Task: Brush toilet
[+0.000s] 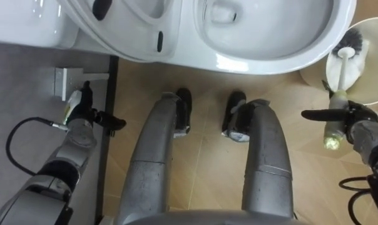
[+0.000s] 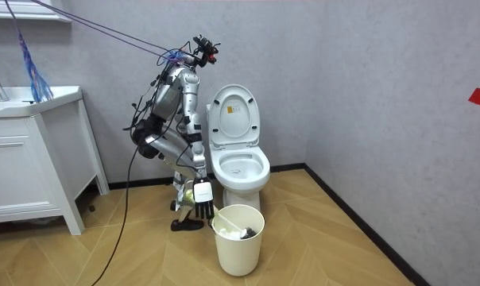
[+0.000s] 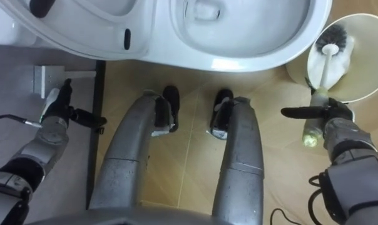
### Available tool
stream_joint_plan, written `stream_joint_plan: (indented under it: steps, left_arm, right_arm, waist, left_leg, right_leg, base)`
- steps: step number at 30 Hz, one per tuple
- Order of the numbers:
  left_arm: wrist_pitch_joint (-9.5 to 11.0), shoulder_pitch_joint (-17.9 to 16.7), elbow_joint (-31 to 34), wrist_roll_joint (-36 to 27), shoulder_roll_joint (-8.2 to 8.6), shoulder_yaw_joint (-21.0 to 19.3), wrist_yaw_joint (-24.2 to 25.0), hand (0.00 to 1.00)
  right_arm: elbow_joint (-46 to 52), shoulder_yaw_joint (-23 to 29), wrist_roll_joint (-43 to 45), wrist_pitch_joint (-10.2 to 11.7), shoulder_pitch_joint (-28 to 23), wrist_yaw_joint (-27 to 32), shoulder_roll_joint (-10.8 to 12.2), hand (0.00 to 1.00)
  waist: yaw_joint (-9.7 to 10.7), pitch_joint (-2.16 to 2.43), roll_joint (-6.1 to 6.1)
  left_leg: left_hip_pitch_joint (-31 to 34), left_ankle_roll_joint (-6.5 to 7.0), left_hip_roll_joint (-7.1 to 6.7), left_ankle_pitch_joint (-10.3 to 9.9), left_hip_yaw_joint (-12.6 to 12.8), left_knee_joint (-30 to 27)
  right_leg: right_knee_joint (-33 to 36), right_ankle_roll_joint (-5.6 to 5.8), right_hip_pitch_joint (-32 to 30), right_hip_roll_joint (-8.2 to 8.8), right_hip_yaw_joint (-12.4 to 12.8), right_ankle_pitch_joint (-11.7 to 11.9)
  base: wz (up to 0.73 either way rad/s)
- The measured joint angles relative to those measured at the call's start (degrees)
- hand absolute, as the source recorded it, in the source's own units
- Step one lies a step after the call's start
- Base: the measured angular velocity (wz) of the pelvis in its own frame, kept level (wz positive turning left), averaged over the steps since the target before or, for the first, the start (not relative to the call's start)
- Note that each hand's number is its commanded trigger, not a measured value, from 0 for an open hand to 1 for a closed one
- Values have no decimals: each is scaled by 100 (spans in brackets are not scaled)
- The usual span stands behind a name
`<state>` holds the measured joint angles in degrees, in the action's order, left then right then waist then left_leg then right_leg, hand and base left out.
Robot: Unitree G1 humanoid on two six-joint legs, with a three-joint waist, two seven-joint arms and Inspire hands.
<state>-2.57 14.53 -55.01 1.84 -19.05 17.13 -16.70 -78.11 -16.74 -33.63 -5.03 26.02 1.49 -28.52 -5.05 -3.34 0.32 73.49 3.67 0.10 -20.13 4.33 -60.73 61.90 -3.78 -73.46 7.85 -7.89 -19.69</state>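
One toilet brush (image 1: 341,65) leans with its dark bristle head down inside a round white bucket (image 1: 372,84), which stands on the wooden floor (image 1: 204,159) just beside the toilet's front rim, on the robot's right. The right hand (image 1: 355,122) is curled round the brush's pale handle, thumb stretched sideways. The toilet (image 1: 239,61) stands open (lid raised against the wall in the room view). The robot bends over the bowl, feet near its rim. The left hand (image 1: 81,119) hangs relaxed by a grey wall (image 1: 26,81). Wooden floor stretches beyond the bucket.
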Motion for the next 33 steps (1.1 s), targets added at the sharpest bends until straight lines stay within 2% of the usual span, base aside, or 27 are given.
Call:
stream_joint_plan:
  steps: [3, 4, 5, 6, 11, 14, 17, 22, 33]
  left_arm:
    - [-2, -45, -6, -1, -6, 0, 17, 0]
    - [-4, -58, -8, -2, -6, 0, 31, 0]
    - [-8, -60, -10, -2, -6, 0, 46, 0]
    - [-22, -62, -10, -2, -7, -1, 84, 0]
    - [-90, -63, -22, -8, -9, -1, 158, 0]
    - [-117, -81, -23, -10, -9, 0, 213, 0]
    - [-132, -91, -28, -9, -9, 0, 222, 0]
    - [-340, -129, -39, -9, -9, -1, 223, 0]
    - [-475, -142, -32, -9, -8, -1, 222, 0]
  right_arm:
    - [-4, -6, 11, -2, -14, -105, -19, 0]
    - [-15, -6, 9, -3, -14, -151, -34, 9]
    - [-23, -5, 8, -4, -14, -172, -41, 40]
    - [-37, -5, 8, -4, -14, -200, -48, 100]
    - [-220, -13, 9, -4, -16, -304, -47, 100]
    - [-326, -13, 6, -135, -43, -349, -28, 100]
    - [-430, -4, 7, -152, -32, -347, -28, 100]
    - [-522, 0, 0, -379, -36, -341, -28, 100]
    - [-580, -9, -89, -433, -25, -289, -26, 100]
  waist:
    - [0, 3, -2]
    - [2, 3, -3]
    - [2, 3, -4]
    - [3, 4, -5]
    - [10, 5, -6]
    - [21, 6, -8]
    - [15, 7, -8]
    - [1, 10, -8]
    - [-25, 40, 5]
  left_leg:
    - [-28, 1, -6, 1, 12, -1]
    - [-35, 2, -24, 2, 13, -1]
    - [-39, 1, -33, 2, 11, 0]
    - [-52, 1, -41, 3, 11, 1]
    - [-158, 2, -54, 3, -7, 2]
    - [-219, 4, -75, 2, -17, 4]
    - [-217, 17, -82, 10, -15, -1]
    - [-216, 32, -86, 18, -8, -12]
    - [-232, 35, -77, 21, 8, -17]
  right_leg:
    - [-1, 0, 21, -3, 1, 0]
    - [0, 0, 26, -3, 2, 0]
    - [2, 0, 28, -2, 3, 0]
    - [8, 0, 35, -2, 6, 0]
    - [0, 1, 167, -2, -11, -1]
    - [-7, 16, 233, 2, -14, -2]
    - [-5, 28, 236, 11, -13, 7]
    - [-5, 42, 240, 16, -14, 25]
    - [6, 37, 246, 13, -9, 30]
  base:
    - [0]
    - [0]
    - [0]
    - [0]
    - [0]
    - [0]
    - [0]
    - [0]
    - [0]
